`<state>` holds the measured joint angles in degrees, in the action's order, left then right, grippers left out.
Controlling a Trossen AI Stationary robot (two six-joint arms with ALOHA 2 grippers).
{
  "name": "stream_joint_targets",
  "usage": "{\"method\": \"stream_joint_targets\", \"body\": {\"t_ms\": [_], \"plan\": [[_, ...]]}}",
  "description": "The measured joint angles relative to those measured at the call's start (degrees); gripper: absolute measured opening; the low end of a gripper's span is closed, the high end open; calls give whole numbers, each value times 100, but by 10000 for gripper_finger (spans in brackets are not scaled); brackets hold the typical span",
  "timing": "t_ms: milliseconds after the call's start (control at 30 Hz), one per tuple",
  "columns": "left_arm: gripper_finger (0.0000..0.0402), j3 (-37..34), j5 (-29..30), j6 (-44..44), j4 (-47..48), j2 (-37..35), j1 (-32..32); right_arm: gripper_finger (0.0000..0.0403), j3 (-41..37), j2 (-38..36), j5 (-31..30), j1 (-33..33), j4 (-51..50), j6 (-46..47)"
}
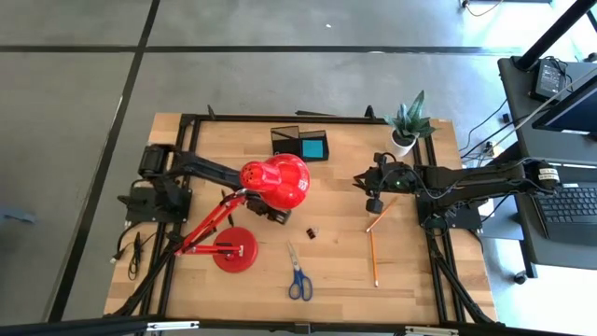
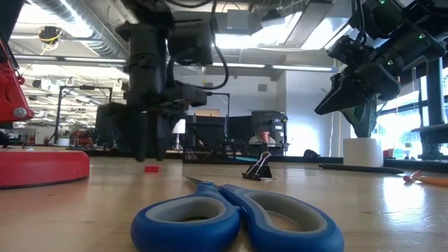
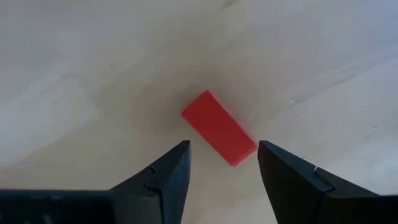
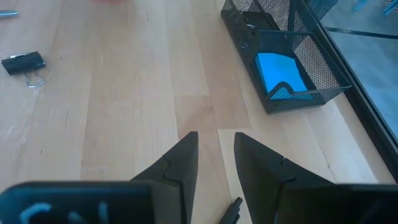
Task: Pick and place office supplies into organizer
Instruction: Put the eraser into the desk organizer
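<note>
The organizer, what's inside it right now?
The organizer, a black mesh box, holds a pad of blue sticky notes in one end compartment. Another compartment holds a black binder clip; the far corners are hidden by the mesh walls.

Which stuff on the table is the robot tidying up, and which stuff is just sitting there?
For the tidy-up job:
- red block, between the left pincer's open fingers
- scissors
- pencils
- black clip
- organizer, with a pad of blue sticky notes inside

Just sitting there:
- red lamp
- potted plant
</note>
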<state>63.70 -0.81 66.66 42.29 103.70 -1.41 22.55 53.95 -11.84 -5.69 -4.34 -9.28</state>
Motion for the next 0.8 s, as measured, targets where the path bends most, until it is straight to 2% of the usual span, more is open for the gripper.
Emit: {"method": "stream_joint_targets", "body": {"t_ms": [467, 800], "plan": [[180, 20, -157, 244, -9, 245, 44, 108, 0, 0, 0, 0, 2, 0], [180, 15, -393, -736, 193, 265, 128, 108, 0, 0, 0, 0, 2, 0]]}}
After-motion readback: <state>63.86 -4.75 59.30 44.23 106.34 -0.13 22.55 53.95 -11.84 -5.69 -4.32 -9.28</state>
